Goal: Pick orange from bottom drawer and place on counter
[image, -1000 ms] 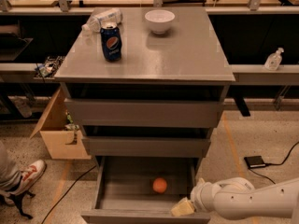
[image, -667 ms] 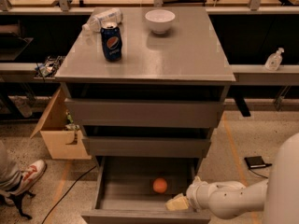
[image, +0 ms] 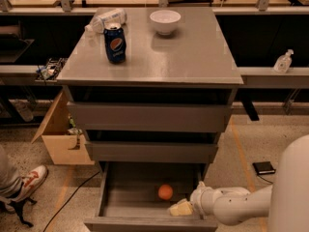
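The orange [image: 165,192] lies on the floor of the open bottom drawer [image: 116,199], right of its middle. My gripper [image: 179,208] reaches into the drawer from the right, low and just right of and in front of the orange, not touching it. My white arm [image: 241,204] comes in from the lower right corner. The grey counter [image: 178,52] tops the cabinet above the two shallower drawers.
On the counter stand a blue soda can [image: 115,43], a white bowl [image: 165,21] and a lying plastic bottle [image: 105,19]. A cardboard box [image: 60,134] sits left of the cabinet. A person's shoe [image: 29,179] is at lower left. A black object [image: 264,167] lies on the floor at right.
My arm has swung left and forward. The gripper has moved further left inside the drawer, closer to the orange. The orange has not moved.
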### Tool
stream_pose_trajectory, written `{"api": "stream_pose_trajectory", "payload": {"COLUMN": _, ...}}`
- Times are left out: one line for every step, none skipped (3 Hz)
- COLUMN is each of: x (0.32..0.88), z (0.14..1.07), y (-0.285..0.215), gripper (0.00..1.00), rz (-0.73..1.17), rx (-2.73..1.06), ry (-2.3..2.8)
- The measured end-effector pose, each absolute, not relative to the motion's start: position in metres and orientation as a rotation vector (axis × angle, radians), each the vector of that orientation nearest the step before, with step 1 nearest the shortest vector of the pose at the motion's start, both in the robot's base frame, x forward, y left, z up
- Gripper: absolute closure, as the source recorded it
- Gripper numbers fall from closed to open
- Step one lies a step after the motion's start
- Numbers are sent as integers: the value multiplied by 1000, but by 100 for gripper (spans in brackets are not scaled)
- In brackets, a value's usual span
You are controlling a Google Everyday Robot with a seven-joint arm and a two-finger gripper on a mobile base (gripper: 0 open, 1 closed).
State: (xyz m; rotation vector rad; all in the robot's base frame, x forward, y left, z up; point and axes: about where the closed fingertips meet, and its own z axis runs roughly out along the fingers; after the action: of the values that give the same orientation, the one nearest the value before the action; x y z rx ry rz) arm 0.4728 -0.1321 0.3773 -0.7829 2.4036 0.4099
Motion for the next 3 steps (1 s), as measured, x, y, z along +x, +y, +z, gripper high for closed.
{"api": "stream_pose_trajectory", "payload": {"x": 484, "z": 351, "y": -116, "gripper": 0, "rz": 466, "rx": -764, "ry": 2380}}
{"api": "stream_pose_trajectory", "payload": {"x": 500, "z": 324, "y": -105, "gripper": 0, "rz": 497, "rx": -730, "ry": 2352}}
{"api": "stream_pose_trajectory", "payload": {"x": 519, "z": 296, "y": -98, "gripper": 0, "rz": 505, "rx": -688, "ry": 2332}}
